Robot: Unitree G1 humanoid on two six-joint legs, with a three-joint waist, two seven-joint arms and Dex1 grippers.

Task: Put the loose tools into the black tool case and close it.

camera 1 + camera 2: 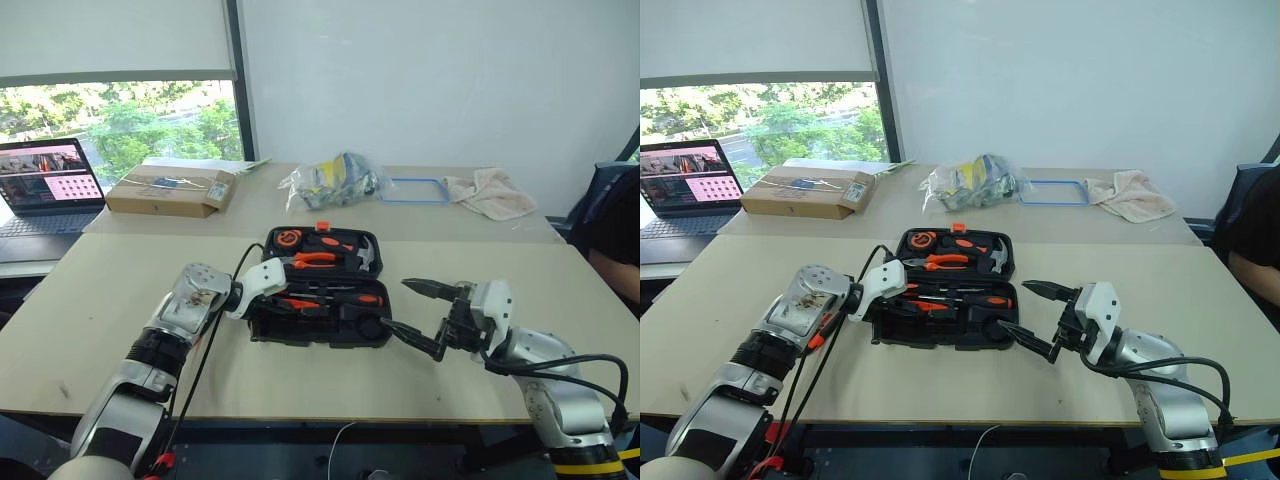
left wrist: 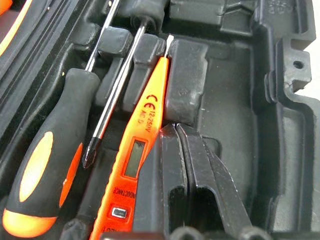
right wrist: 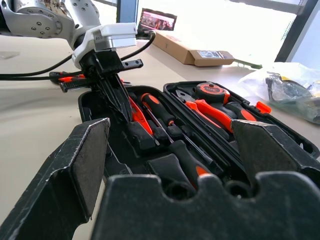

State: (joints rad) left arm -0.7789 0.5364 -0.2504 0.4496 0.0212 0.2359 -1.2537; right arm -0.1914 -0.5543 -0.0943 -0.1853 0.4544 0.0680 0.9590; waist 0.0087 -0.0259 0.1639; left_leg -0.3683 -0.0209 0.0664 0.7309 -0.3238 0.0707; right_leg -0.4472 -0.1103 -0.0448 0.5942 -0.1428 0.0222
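Left eye view gives you the worktop (image 1: 100, 300) first, pale and wide, with a second one butted behind it. On the near one the case (image 1: 318, 322) lies open at the middle, lid half away from you, tray half toward you. The lid carries the pliers (image 1: 313, 259), a hammer (image 1: 362, 254) and a tape measure (image 1: 289, 239). On the far worktop you have a cardboard box (image 1: 168, 189), a plastic bag (image 1: 335, 181) and a cloth (image 1: 490, 192), with a laptop (image 1: 45, 185) off to the left.

Your left end effector (image 2: 181, 131) reaches into the tray's left end with its fingers pressed together and nothing between them; the tips sit just beside the tester (image 2: 135, 150), which lies in its slot. Next to the tester you can see a screwdriver (image 2: 45, 160) with a fat orange-and-black handle, and a second, thinner shaft runs between the two.

Your right end effector (image 1: 421, 318) hangs at the tray's right end with its fingers spread wide and empty, the lower fingertip close to the case's corner; you cannot tell whether it touches.
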